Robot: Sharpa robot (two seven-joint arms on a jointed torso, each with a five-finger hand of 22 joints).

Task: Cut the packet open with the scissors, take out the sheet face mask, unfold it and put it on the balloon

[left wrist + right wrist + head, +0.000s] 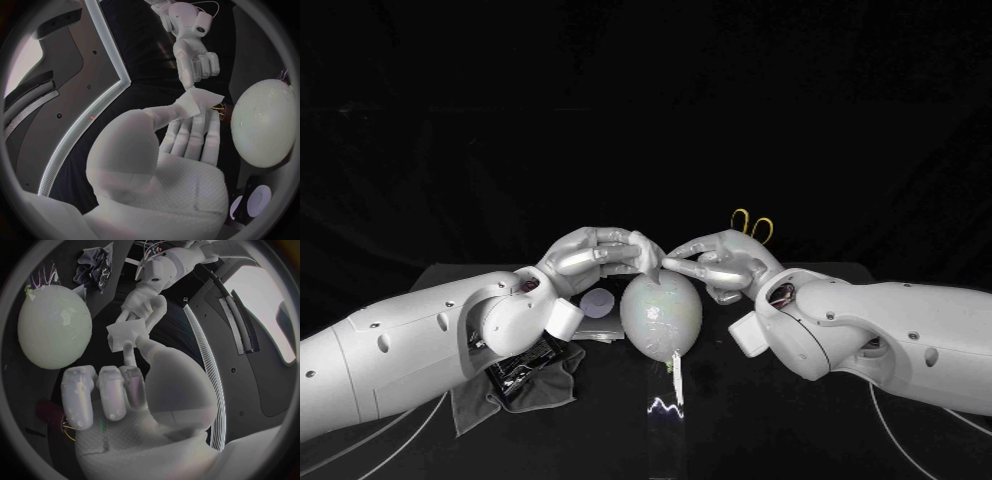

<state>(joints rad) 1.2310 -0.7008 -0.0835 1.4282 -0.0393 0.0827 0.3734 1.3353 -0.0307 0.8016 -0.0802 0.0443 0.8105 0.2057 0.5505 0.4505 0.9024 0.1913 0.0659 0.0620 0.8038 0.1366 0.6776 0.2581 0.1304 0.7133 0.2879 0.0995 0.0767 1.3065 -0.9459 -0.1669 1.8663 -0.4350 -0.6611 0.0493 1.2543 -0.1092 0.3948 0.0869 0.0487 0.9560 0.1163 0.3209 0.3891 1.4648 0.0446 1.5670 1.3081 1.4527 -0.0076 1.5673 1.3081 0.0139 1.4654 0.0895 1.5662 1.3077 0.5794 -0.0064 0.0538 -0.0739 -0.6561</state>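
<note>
A pale balloon (661,315) lies on the black table between my arms; it is also in the left wrist view (265,122) and the right wrist view (53,325). Just above it my left hand (596,255) and right hand (726,262) meet fingertip to fingertip. Between them they pinch a small folded white sheet mask (652,262), each hand on one side. The left wrist view has the folded mask (199,102) between my left hand (181,145) and the right hand (197,60). In the right wrist view the mask (128,335) lies between the right hand (119,390) and left hand (147,302).
The yellow-handled scissors (754,225) lie behind my right hand. The dark packet (524,372) rests on a grey cloth (553,392) under my left forearm. A small pale round object (596,300) sits left of the balloon. A glittery ribbon (665,407) trails from the balloon's knot.
</note>
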